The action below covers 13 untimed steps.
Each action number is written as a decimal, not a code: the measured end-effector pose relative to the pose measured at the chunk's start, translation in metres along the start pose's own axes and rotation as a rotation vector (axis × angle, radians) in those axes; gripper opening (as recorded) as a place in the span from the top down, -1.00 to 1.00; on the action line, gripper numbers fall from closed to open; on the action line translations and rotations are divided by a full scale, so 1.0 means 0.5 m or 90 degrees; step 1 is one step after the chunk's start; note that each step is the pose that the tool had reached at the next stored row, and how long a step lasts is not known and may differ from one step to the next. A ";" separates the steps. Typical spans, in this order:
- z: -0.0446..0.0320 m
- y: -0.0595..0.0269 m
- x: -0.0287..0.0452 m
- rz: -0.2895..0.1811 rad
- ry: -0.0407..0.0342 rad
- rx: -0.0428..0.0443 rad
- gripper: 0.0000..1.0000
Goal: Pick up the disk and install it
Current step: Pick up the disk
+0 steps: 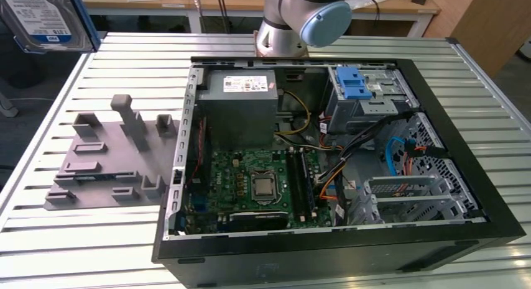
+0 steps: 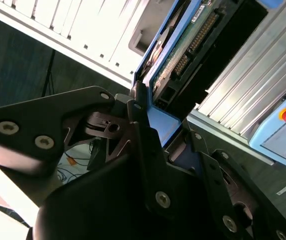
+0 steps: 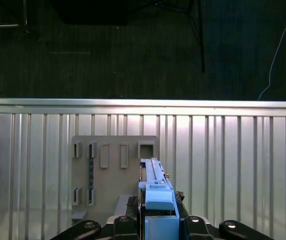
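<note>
The gripper (image 3: 158, 222) has its jaws closed tight on the disk (image 3: 159, 197), held edge-up above the grey fixture plate (image 3: 113, 180) near the slatted table's (image 1: 83, 239) edge, beside the open computer case (image 1: 332, 152).

- The disk (image 1: 41, 18) is a flat grey-metal drive with a blue-and-white label face and a blue plastic frame along its edge.
- It hangs in the air, well above the grey slotted holder (image 1: 108, 158).
- In the second wrist view its green circuit-board underside (image 2: 183, 50) shows.
- The gripper (image 3: 159, 222) clamps its blue-framed end.
</note>
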State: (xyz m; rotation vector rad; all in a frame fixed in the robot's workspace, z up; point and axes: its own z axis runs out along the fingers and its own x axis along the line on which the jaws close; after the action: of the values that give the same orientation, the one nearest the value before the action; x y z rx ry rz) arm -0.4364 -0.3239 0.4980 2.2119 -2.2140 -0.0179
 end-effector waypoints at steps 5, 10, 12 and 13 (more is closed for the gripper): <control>-0.004 0.000 0.000 0.000 -0.0001 0.0002 0.27; -0.004 0.000 0.003 0.000 0.0000 0.0001 0.27; -0.004 0.000 0.008 0.000 0.0000 0.0001 0.27; -0.004 0.000 0.011 0.000 -0.0001 0.0001 0.27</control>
State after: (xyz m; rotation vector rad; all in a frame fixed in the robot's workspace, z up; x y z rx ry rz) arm -0.4364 -0.3295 0.5000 2.2121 -2.2140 -0.0178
